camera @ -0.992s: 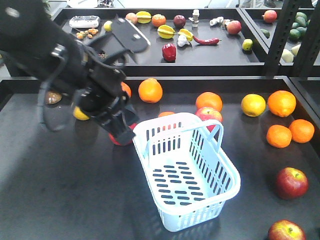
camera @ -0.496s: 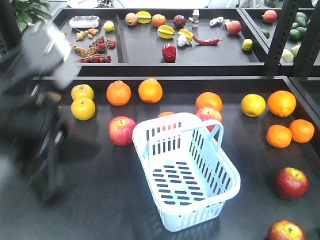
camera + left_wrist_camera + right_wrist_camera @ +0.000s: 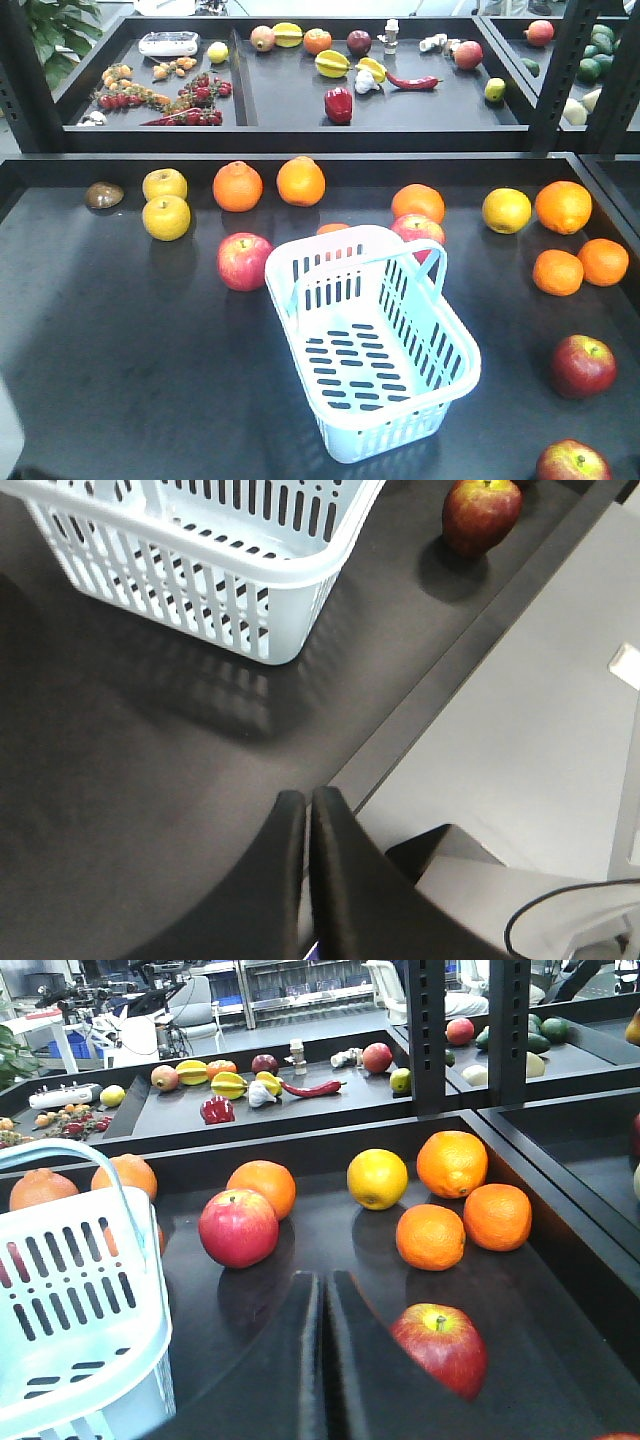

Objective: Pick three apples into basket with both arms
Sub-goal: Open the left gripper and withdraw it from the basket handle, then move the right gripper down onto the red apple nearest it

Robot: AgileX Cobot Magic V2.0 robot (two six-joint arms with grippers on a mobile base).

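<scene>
Front-facing view: the basket [image 3: 390, 430] sits in the middle of the black table [image 3: 120, 360], and its thin handle [image 3: 437, 262] stands up at the far end. One dark red apple [image 3: 583, 366] lies on the table to the right of the basket. Another dark red apple [image 3: 572, 465] lies closer to the front edge. A pink-red apple [image 3: 245, 261] sits just beside the basket's far left corner. Left wrist view: the left gripper [image 3: 306, 795] has its two black fingers pressed together, with nothing held between them. It hangs over the front edge of the table. The basket [image 3: 295, 615] is ahead of the fingertips and to their left. A dark red apple [image 3: 482, 515] is farther ahead and to the right, close beside the table edge. Right wrist view: the right gripper [image 3: 322, 1278] also has its fingers pressed together and holds nothing. A dark red apple [image 3: 440, 1348] lies near the tips, to their right. A pink-red apple [image 3: 238, 1227] is ahead and a little left, and the basket [image 3: 150, 1300] is off to the left. Three oranges [image 3: 430, 1236] are ahead on the right.
</scene>
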